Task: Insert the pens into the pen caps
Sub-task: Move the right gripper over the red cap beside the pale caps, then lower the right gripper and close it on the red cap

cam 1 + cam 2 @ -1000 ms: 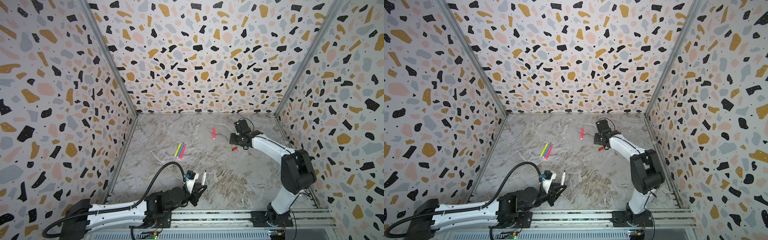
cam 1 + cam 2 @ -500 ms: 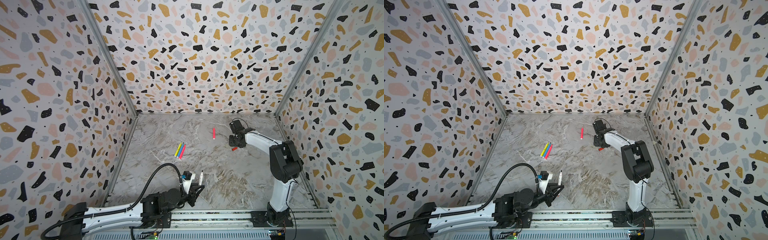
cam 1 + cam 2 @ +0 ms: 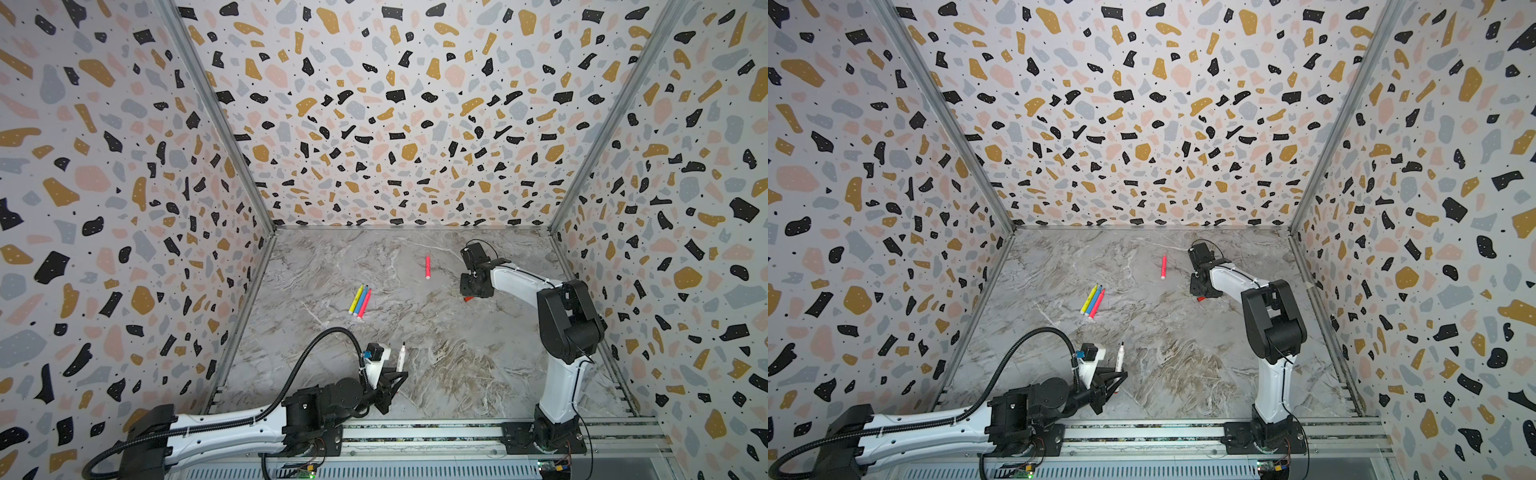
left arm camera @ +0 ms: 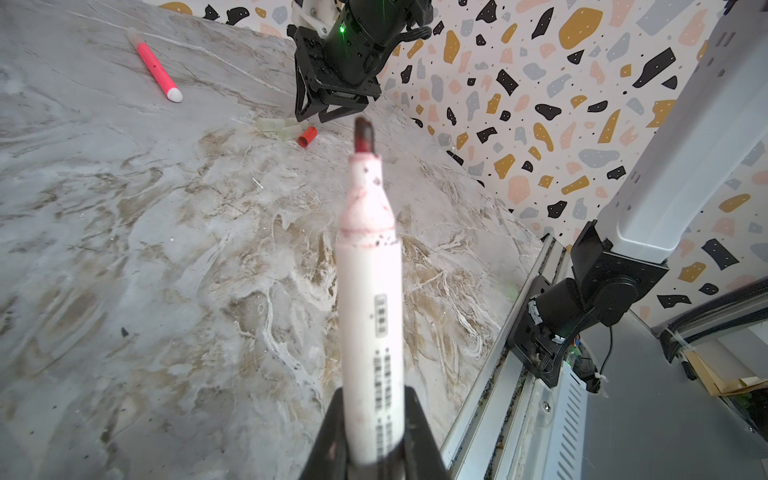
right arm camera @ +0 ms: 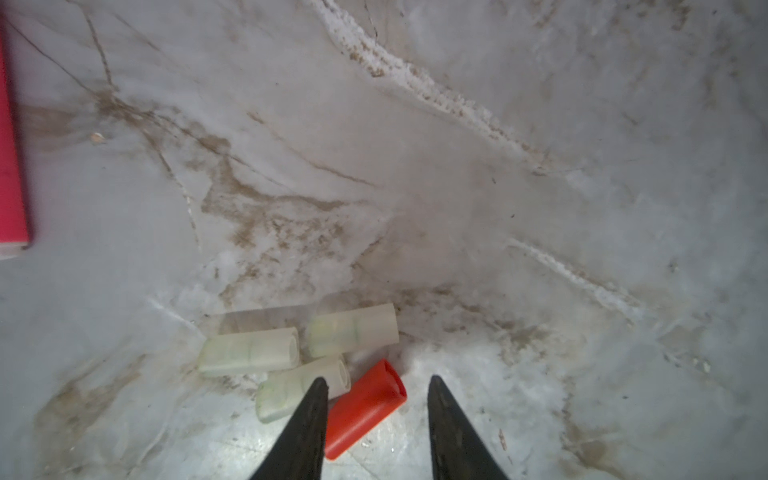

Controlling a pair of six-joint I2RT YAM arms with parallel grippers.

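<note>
Flat tabletop point(image 3: 436, 365), printed as grey-white marble with brown veining and dotted with small specks of grit point(image 4: 124, 331). Three upright terrazzo-print wall panels (black, ochre, pink and grey chips on off-white) enclose it: left panel point(image 3: 104, 208), back panel point(image 3: 407, 124), right panel point(image 3: 685, 208). Bare aluminium corner posts point(image 3: 215, 112) point(image 3: 618, 112) join the back panel to each side panel. A slotted aluminium rail point(image 3: 415, 436) runs along the front edge. Just below it, in both top views, lies a perforated metal strip point(image 3: 1142, 471).
</note>
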